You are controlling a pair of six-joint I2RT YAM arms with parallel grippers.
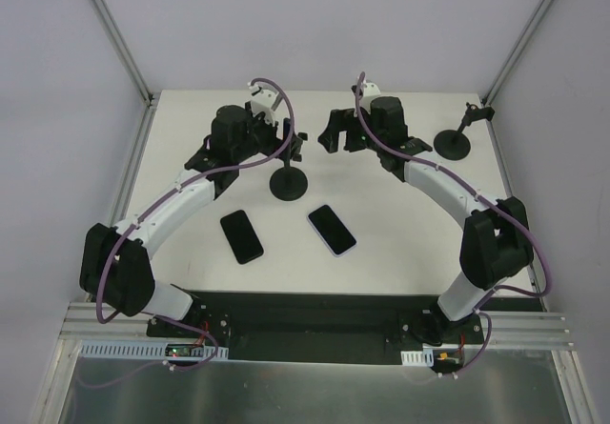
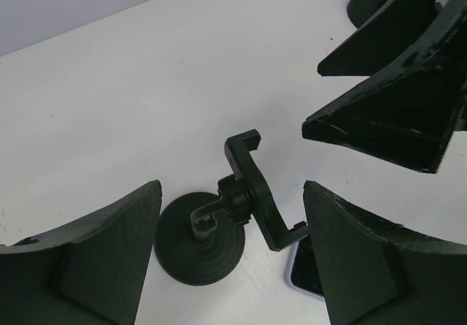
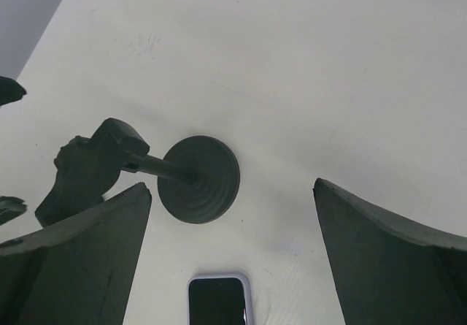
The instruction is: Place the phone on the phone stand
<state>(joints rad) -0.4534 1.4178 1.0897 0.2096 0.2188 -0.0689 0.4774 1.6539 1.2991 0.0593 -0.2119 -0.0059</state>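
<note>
A phone in a lilac case lies flat, screen up, at mid-table; it also shows in the left wrist view and the right wrist view. A black phone stand with a round base and an empty cradle stands just behind it. My left gripper is open and empty, at the stand's cradle. My right gripper is open and empty, just right of the stand, above the table.
A second, black phone lies left of the lilac one. A second black stand is at the back right. The right gripper's fingers are close to the left gripper. Frame posts and grey walls surround the table.
</note>
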